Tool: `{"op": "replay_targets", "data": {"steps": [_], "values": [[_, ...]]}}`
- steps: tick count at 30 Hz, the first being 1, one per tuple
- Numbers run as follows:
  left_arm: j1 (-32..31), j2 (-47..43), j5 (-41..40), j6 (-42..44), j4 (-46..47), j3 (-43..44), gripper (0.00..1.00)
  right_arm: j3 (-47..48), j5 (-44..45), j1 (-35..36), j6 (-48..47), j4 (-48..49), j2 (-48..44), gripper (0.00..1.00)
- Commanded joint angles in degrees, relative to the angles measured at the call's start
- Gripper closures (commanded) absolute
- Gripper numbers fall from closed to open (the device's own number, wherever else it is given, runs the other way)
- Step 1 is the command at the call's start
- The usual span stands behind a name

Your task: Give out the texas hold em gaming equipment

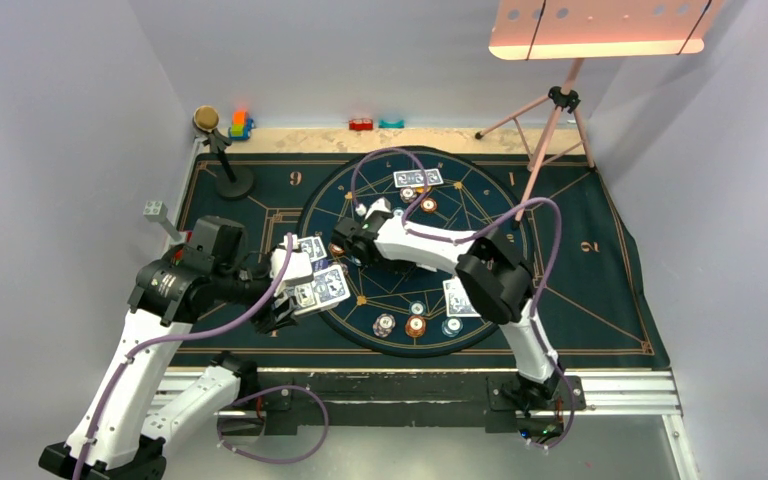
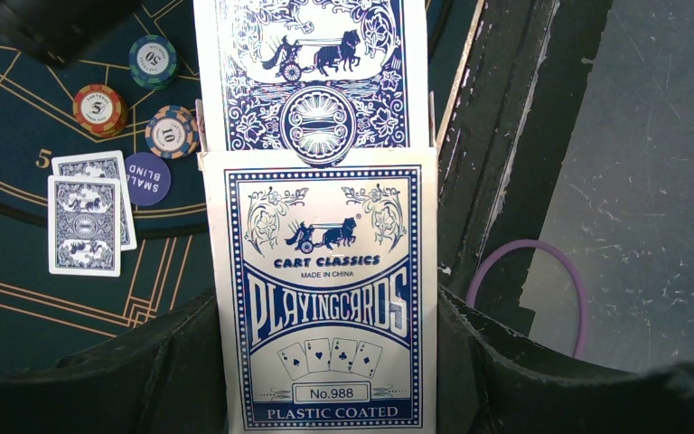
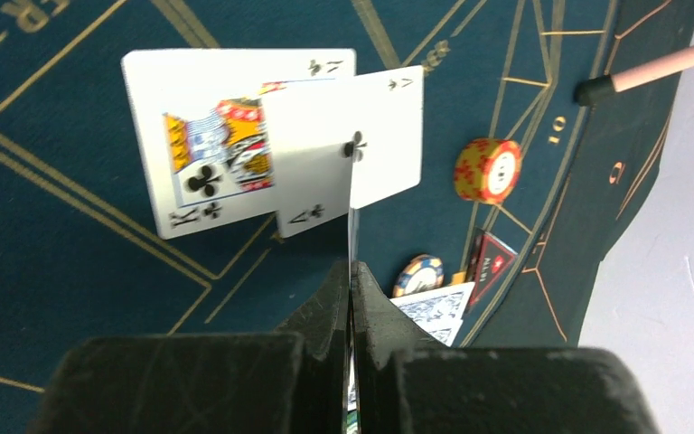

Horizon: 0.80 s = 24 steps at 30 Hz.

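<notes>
Deal partway: card pairs and chips lay at some seats | left fingers clamped card box | right fingers pinched one card

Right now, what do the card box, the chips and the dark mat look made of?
Card box: thin printed cardboard, slightly glossy; crisp flat edges. Chips: probably moulded plastic or clay composite; striped rims, printed centre labels. Mat: seemingly soft cloth or rubber-backed fabric; matte, rippled right edge.
</notes>
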Motion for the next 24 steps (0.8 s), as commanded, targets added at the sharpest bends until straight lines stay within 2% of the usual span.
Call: {"op": "replay_targets", "data": {"steps": [1, 10, 16, 24], "values": [[0.4, -0.3, 1.6, 0.3, 0.5, 1.5, 1.0, 2.9, 0.5, 2.2, 2.4, 1.2, 1.1, 1.0], [0.4, -0.4, 1.4, 0.3, 0.5, 1.2, 1.0, 1.8, -8.9, 2.8, 0.3, 9.3, 0.9, 0.75], [0.4, -0.7, 1.2, 0.5, 0.3, 1.2, 1.0, 2.8, -13.4, 2.7, 0.0, 10.3, 1.0, 0.48], [0.4, -0.6, 1.0, 0.7, 0.1, 1.0, 1.0, 1.6, -18.8, 1.7, -1.3, 10.7, -7.1, 0.4]]}}
